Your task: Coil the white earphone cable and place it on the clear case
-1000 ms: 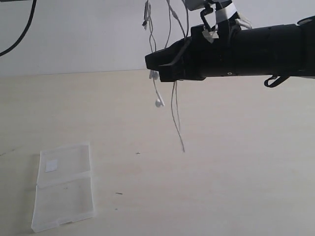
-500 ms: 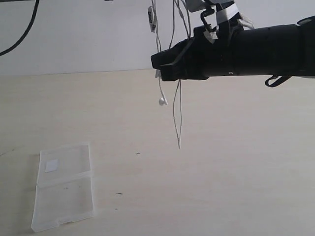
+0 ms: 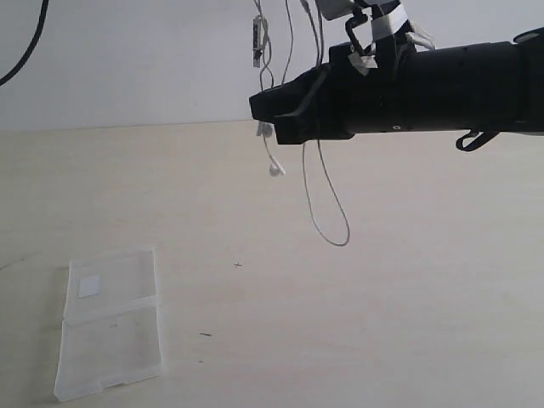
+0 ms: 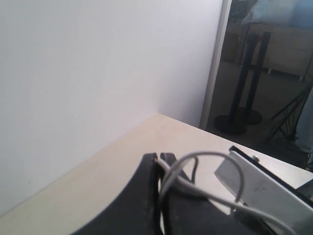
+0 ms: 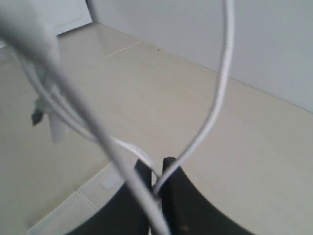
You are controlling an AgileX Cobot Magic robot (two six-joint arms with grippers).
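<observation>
The white earphone cable (image 3: 327,208) hangs high over the table in several strands, with a loop sagging below the right arm and an earbud (image 3: 274,170) dangling at the left. My right gripper (image 3: 270,109) is shut on the cable, two strands running between its black fingers (image 5: 173,178). My left gripper (image 4: 159,158) is also shut on the cable (image 4: 205,157), which curls in a loop past its tips; this gripper is above the exterior view's top edge. The clear case (image 3: 110,321) lies open and flat on the table at the lower left, white sticker (image 3: 88,286) on its far panel.
A pale wooden table (image 3: 408,323) runs back to a white wall (image 3: 127,59). The thick black right arm (image 3: 442,85) spans the upper right. A grey metal plate (image 4: 257,188) sits close to the left gripper. The case's corner (image 5: 73,205) shows below the right gripper.
The hanging strands, which tapered to a narrow point, have swung open into a wide loop to the right. The right gripper is about where it was, and so is the earbud.
</observation>
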